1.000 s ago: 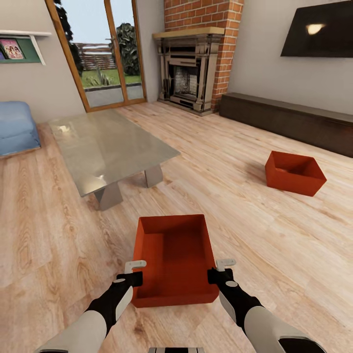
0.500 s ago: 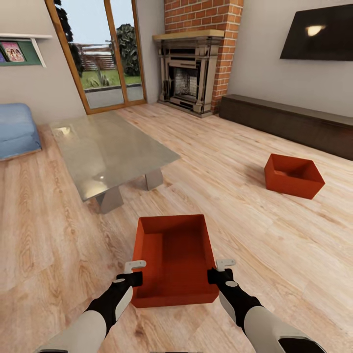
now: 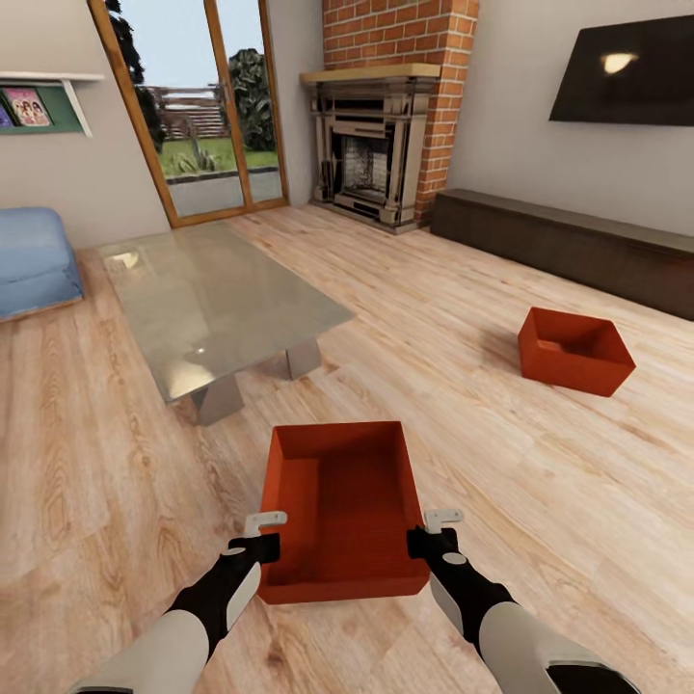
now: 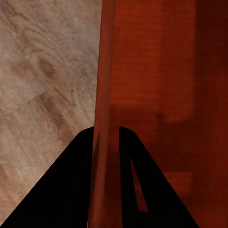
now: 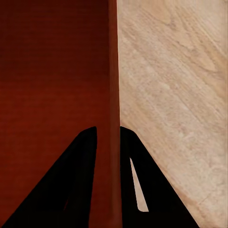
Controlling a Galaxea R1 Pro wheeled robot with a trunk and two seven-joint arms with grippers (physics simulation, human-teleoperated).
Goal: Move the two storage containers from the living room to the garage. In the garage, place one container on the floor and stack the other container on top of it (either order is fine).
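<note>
I am in the living room. One orange-red storage container [image 3: 342, 511] hangs just in front of me above the wood planks, held by both arms. My left gripper [image 3: 264, 536] is shut on its left wall, and the left wrist view shows that gripper [image 4: 105, 130] straddling the wall [image 4: 102, 71]. My right gripper [image 3: 433, 531] is shut on the right wall, which runs between its jaws in the right wrist view [image 5: 108, 129]. The other storage container [image 3: 575, 350] sits on the planks to the right. The garage and its floor are out of view.
A glass coffee table [image 3: 207, 294] stands ahead on the left, with a blue sofa [image 3: 34, 255] beyond it. A brick fireplace [image 3: 381, 145] and glass doors [image 3: 198, 106] line the far wall. A long dark bench [image 3: 569, 246] runs under the wall TV [image 3: 627, 67].
The whole picture has shifted a little, so the camera has moved. The held container and both grippers keep their place in front of me.
</note>
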